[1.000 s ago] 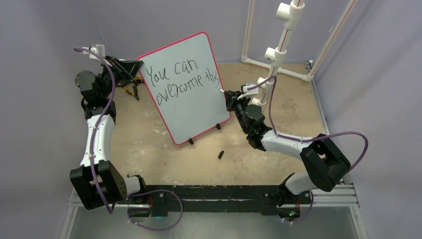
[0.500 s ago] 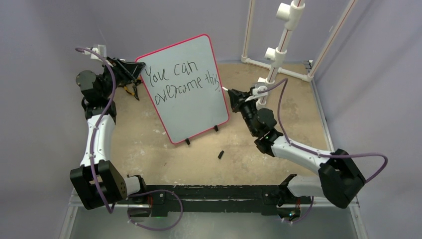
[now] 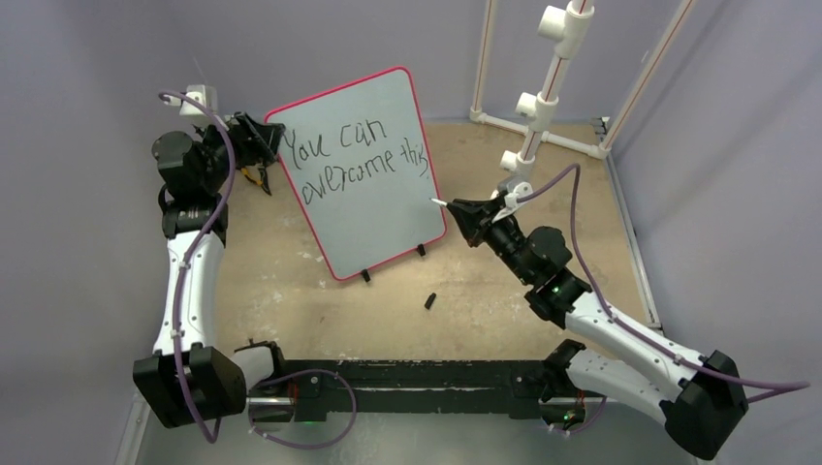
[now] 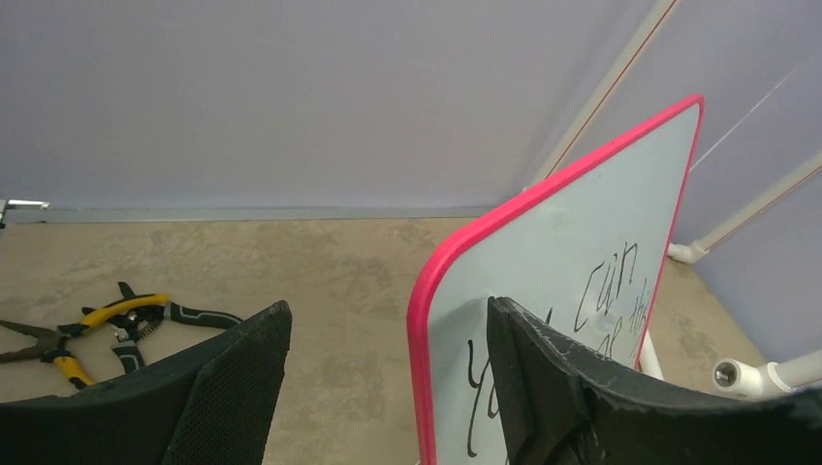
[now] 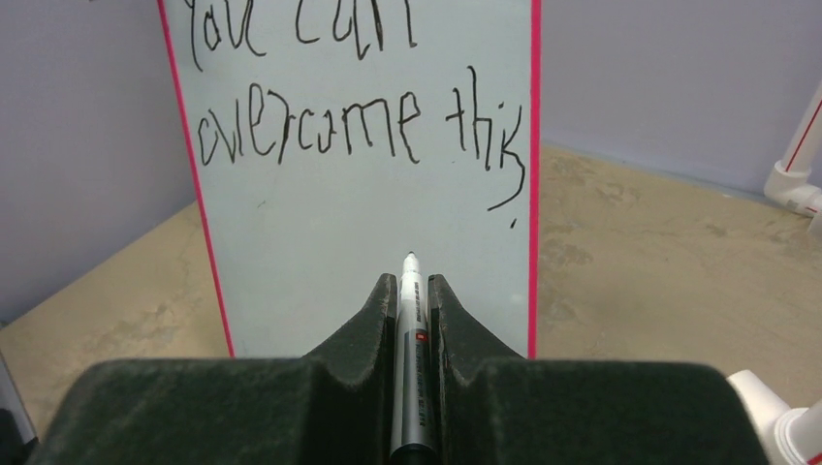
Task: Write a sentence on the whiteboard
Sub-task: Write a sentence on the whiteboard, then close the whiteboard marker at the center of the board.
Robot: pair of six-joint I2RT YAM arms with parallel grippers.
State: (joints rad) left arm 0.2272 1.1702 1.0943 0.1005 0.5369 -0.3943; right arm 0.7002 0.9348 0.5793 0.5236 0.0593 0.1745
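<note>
Right wrist view: the right gripper [image 5: 412,286] clamps the marker [image 5: 410,266], its tip just off the upright board [image 5: 320,242], below the finished-looking sentence [image 5: 310,136]. The left gripper [image 3: 264,139] stands apart astride the board's edge. Advise backing both off straight, touching neither board nor ink.

Whiteboard [image 3: 373,218]: pale white face, red-pink rim, black feet [image 3: 365,276]. Sentence [image 3: 354,155]: black, thin strokes. Marker [image 5: 414,325]: silver-grey barrel with a small red mark, white tip. Left gripper [image 4: 386,325] and right gripper [image 5: 415,281]: matt black. Left arm [image 3: 189,271] and right arm [image 3: 620,339]: white shells, black joints. Cables [image 3: 228,184]: purple. Pliers [image 4: 116,320]: yellow and black handles. Table [image 3: 320,320]: mottled tan. Walls [image 3: 97,77]: lilac-grey. Pipes [image 3: 543,97]: white with a red stripe
</note>
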